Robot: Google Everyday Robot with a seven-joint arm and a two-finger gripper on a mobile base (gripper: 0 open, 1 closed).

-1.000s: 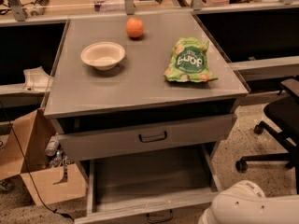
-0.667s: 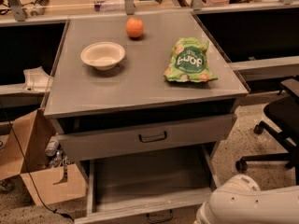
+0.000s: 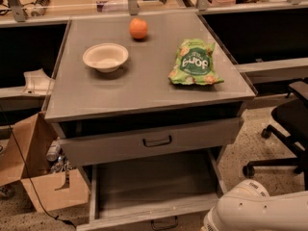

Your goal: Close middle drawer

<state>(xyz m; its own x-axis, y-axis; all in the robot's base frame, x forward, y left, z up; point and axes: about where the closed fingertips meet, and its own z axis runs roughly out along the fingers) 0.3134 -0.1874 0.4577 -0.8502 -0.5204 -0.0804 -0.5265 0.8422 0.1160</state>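
Note:
The middle drawer (image 3: 154,179) is pulled far out at the bottom of the grey cabinet. Its wide shallow tray is bare, and its front panel with a dark loop handle (image 3: 163,223) sits at the lower edge of the view. Above it, another grey drawer front (image 3: 110,146) with a dark handle (image 3: 157,141) stands slightly out from the cabinet. My gripper is out of view. Only a white rounded part of my arm (image 3: 260,211) shows at the bottom right, beside the open drawer's right front corner.
On the cabinet top (image 3: 144,88) lie a white bowl (image 3: 105,57), an orange (image 3: 138,28) and a green snack bag (image 3: 194,62). A cardboard box (image 3: 33,177) stands on the floor at left. A black office chair (image 3: 288,129) stands at right.
The white arm part at the bottom right has shifted a little to the left. The drawers and the things on top have not moved.

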